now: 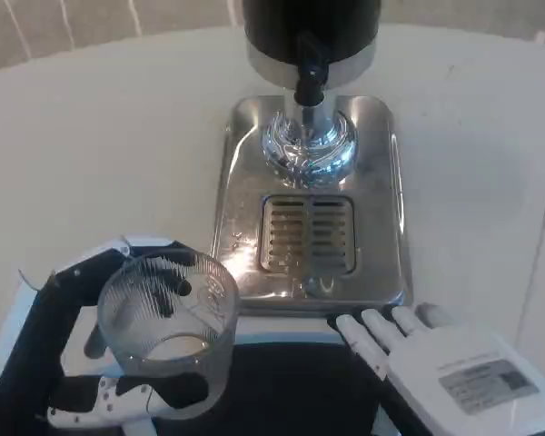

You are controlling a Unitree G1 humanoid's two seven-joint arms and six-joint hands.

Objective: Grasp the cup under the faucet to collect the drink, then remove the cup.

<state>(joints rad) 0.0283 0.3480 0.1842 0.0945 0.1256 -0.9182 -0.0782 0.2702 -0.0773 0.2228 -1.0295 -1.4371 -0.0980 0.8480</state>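
A clear ribbed plastic cup (168, 325) stands upright at the lower left, held in my left hand (91, 350), whose black and white fingers wrap around its sides. The cup sits left of the steel drip tray (381, 191), off its base. The black faucet (309, 77) hangs from the dark dispenser (311, 27) at the top, above the chrome stand and slotted grate (309, 234). My right hand (445, 363) lies flat at the lower right, just in front of the tray's front edge, fingers stretched toward it and holding nothing.
The white table (100, 145) spreads wide to the left and right of the dispenser. A dark surface with a light blue border (291, 381) lies along the bottom between my hands.
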